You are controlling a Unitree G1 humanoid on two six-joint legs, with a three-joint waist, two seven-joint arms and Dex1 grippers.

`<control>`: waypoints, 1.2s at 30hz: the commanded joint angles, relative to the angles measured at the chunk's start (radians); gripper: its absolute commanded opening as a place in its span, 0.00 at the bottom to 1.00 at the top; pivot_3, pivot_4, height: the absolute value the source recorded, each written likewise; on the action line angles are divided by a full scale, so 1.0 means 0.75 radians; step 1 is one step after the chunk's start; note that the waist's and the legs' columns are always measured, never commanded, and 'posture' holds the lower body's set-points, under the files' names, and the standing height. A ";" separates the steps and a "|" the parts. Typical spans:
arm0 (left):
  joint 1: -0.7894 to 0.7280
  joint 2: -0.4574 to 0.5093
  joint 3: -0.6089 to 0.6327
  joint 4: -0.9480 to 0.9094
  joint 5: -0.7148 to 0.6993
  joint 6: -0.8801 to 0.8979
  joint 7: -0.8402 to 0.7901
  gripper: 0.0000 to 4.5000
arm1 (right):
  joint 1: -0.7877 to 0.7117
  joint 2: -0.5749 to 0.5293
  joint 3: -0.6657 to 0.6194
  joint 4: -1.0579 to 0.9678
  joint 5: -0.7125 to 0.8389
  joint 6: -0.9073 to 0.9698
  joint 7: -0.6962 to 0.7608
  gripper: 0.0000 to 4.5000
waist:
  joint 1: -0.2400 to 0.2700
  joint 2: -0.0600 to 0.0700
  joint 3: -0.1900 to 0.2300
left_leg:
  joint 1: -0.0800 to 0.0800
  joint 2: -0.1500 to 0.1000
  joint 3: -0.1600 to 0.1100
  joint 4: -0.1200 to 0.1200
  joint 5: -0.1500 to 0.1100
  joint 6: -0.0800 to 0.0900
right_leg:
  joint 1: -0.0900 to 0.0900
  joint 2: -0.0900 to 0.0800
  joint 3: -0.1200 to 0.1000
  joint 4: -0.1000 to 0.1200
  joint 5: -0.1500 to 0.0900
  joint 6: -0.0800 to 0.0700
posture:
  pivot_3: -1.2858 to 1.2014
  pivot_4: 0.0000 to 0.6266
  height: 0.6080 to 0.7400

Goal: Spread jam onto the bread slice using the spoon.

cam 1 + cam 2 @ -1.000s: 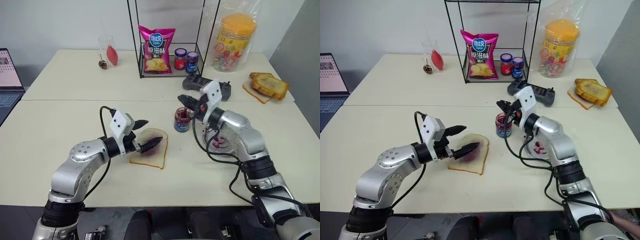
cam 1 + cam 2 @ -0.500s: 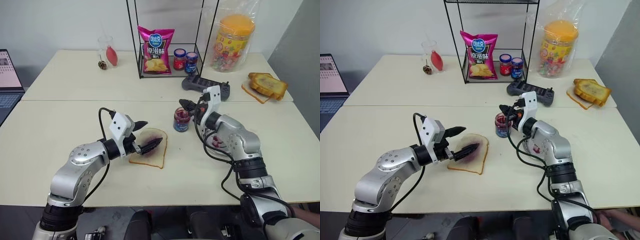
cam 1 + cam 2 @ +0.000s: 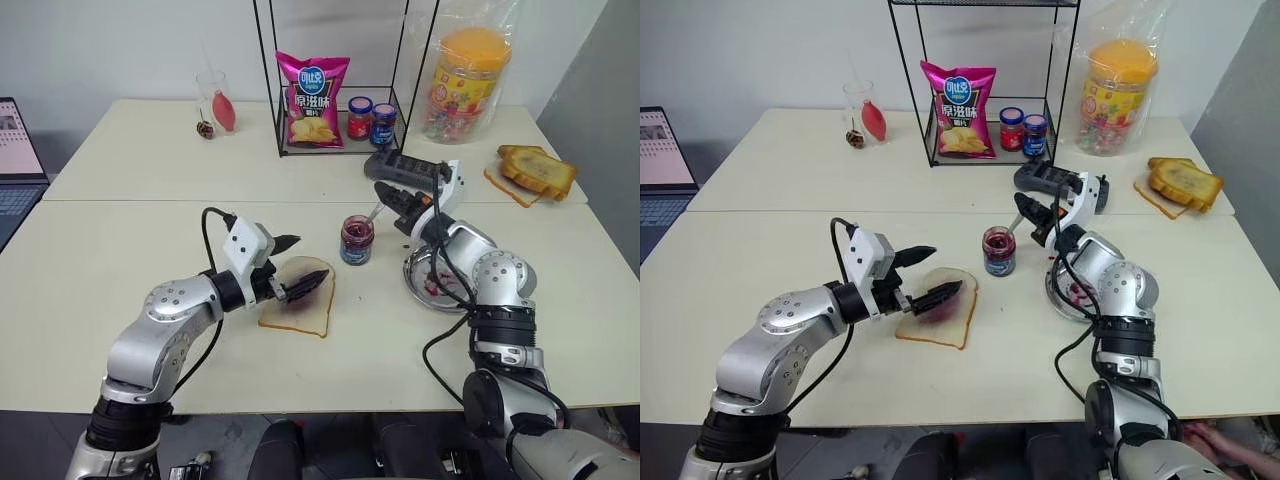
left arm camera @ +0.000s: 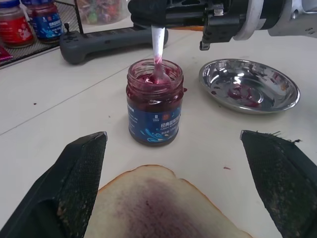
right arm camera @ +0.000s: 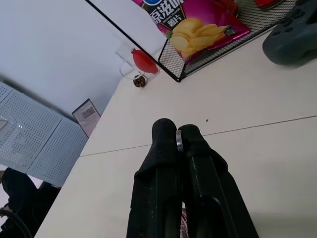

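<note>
The bread slice (image 3: 302, 308) lies flat on the table, a purple jam stain at its centre. My left gripper (image 3: 311, 257) hovers open over its left part, and between its black fingers (image 4: 79, 178) the bread shows. To the right of the bread stands the open jam jar (image 4: 154, 106) with the blue label. The silver spoon (image 4: 157, 45) stands tilted in it, bowl down in the jam. My right gripper (image 3: 393, 200) is shut on the spoon handle (image 5: 177, 140), above and behind the jar.
A metal plate (image 4: 270, 79) with jam smears sits right of the jar, under my right forearm. Behind are a black controller (image 3: 402, 165), a wire rack with a chips bag (image 3: 313, 100) and two lidded jars (image 3: 371, 120), and toast (image 3: 540, 170) at the far right.
My right wrist has rolled and the hand has shifted right and a little farther back, keeping the spoon in the jar. The left gripper has stayed put, open over the bread.
</note>
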 commanded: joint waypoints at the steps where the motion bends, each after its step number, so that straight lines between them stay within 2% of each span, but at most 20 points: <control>1: -0.024 -0.003 0.000 -0.016 0.005 -0.040 -0.006 1.00 | -0.034 0.002 -0.044 -0.063 0.066 0.005 -0.039 0.01 | 0.000 0.000 0.000 | 0.000 0.000 0.000 0.000 0.000 0.000 | 0.000 0.000 0.000 0.000 0.000 0.000 | 0.52 0.24 1.00; 25: -0.032 -0.005 0.006 -0.014 0.012 -0.045 0.001 1.00 | -0.073 0.009 -0.061 -0.017 0.095 -0.045 -0.076 0.01 | -0.001 0.000 0.000 | 0.000 0.000 0.000 0.000 0.000 0.000 | 0.000 0.000 0.000 0.000 0.000 0.000 | 0.52 0.24 1.00; 36: -0.025 0.003 0.002 -0.016 0.019 -0.052 -0.009 1.00 | -0.054 -0.067 0.043 -0.043 0.024 -0.083 0.036 0.01 | -0.001 0.000 0.000 | 0.000 0.000 0.000 0.000 0.000 0.000 | 0.000 0.000 0.000 0.000 0.000 0.000 | 0.52 0.24 1.00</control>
